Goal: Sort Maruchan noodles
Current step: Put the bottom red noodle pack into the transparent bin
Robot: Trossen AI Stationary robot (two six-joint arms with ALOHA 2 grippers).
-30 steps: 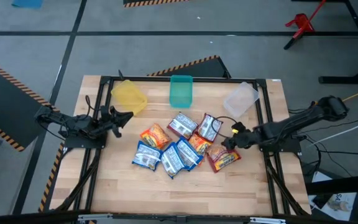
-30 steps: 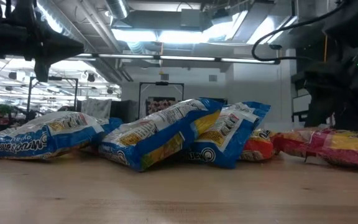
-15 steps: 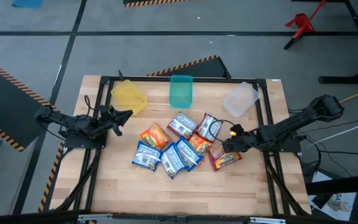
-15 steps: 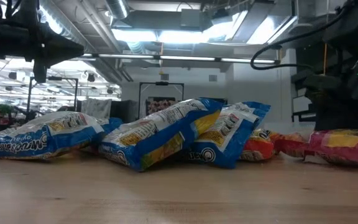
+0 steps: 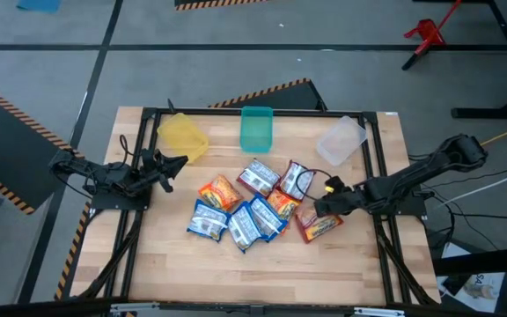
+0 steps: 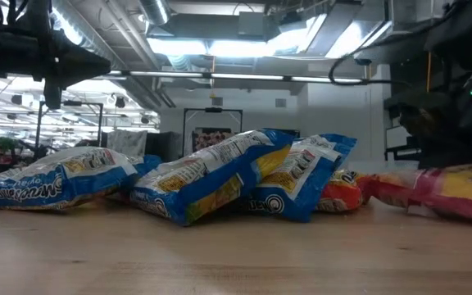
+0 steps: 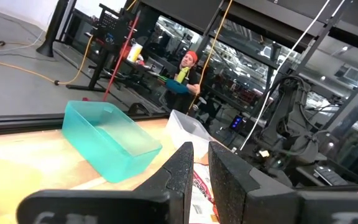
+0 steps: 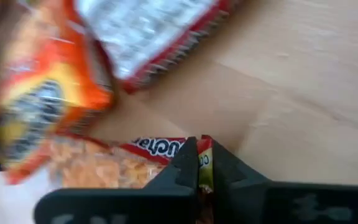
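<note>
High view: right gripper clamped on the glossy red flat ramen packet, bench right side; left gripper slightly open, empty.

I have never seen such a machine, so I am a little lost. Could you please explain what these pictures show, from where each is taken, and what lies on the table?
This is a robot with two dark arms at a wooden table. One picture looks straight down, one looks level across the tabletop, and two come from cameras on the arms' wrists.

On the table lies a heap of noodle packets, blue, orange and red. Behind them stand a yellow bin, a teal bin and a clear bin.

The right hand has shut on the edge of the red packet; its wrist camera shows the fingers pinching it. The left hand waits near the yellow bin, slightly open and holding nothing.
</note>
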